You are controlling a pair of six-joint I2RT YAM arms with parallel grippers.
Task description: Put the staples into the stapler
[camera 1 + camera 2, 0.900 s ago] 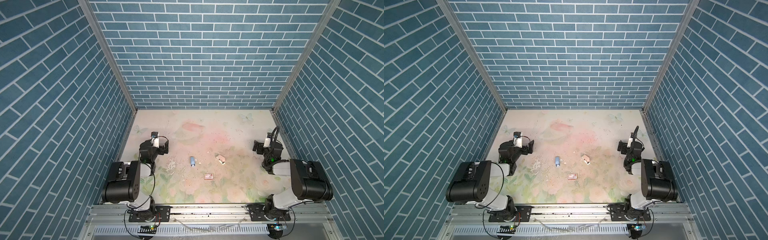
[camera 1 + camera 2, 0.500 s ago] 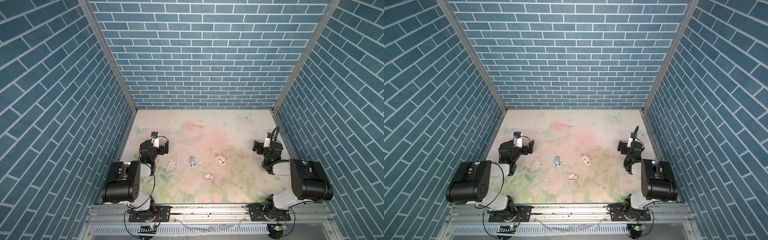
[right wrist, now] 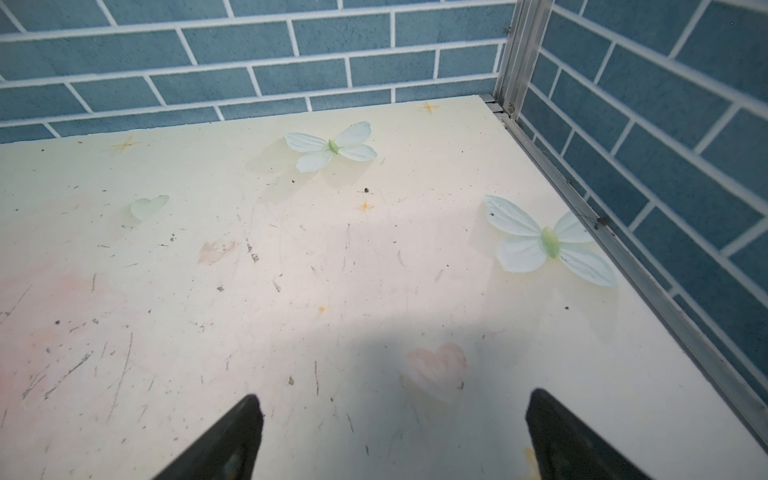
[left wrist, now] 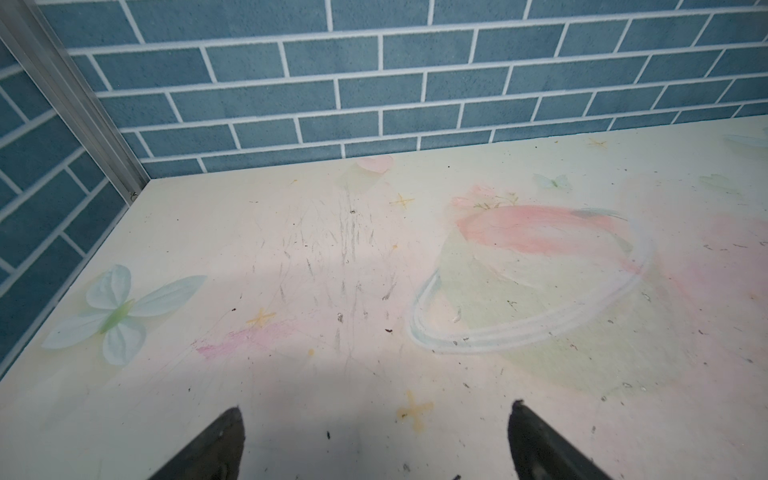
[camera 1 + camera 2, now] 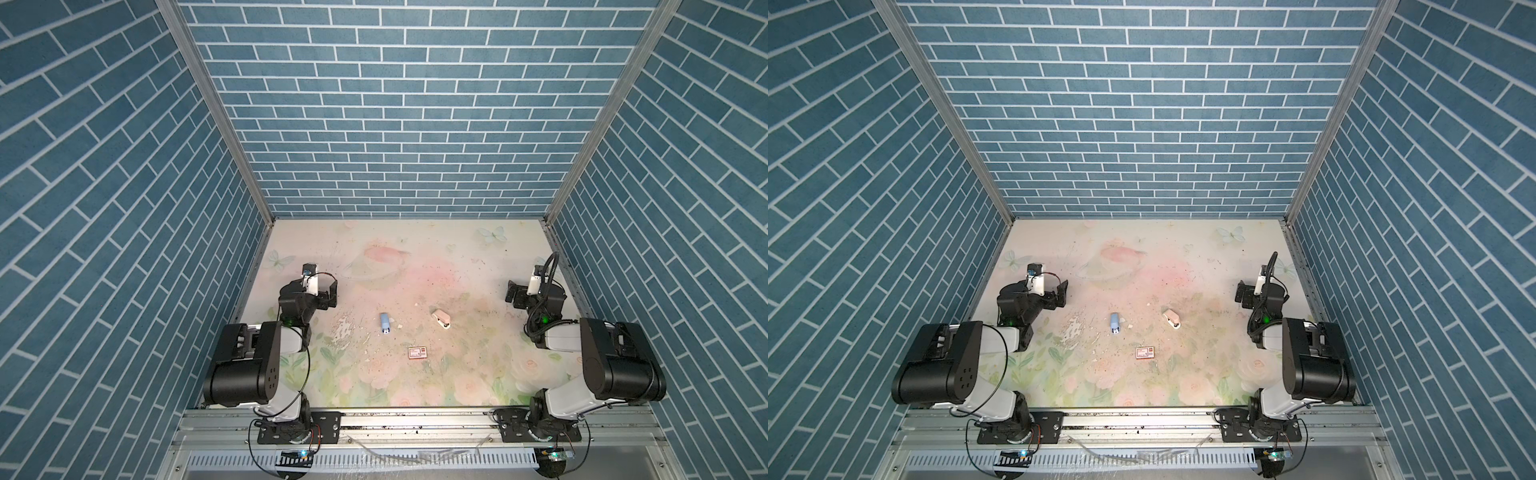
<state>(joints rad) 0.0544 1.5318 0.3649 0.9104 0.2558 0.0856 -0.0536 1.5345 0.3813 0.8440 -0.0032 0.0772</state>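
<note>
1. Left pincer: jaws wide apart, holding nothing, over bare table at the left side.
2. Right pincer: jaws wide apart, holding nothing, over bare table at the right side.
3. Staple box: red-and-white, lying flat near the table middle, toward the front edge, well apart from both pincers.
4. Blue stapler: lying on the table behind and left of the box, not touching it.
5. Beige stapler: lying right of the blue stapler, behind the box, apart from both.
</note>
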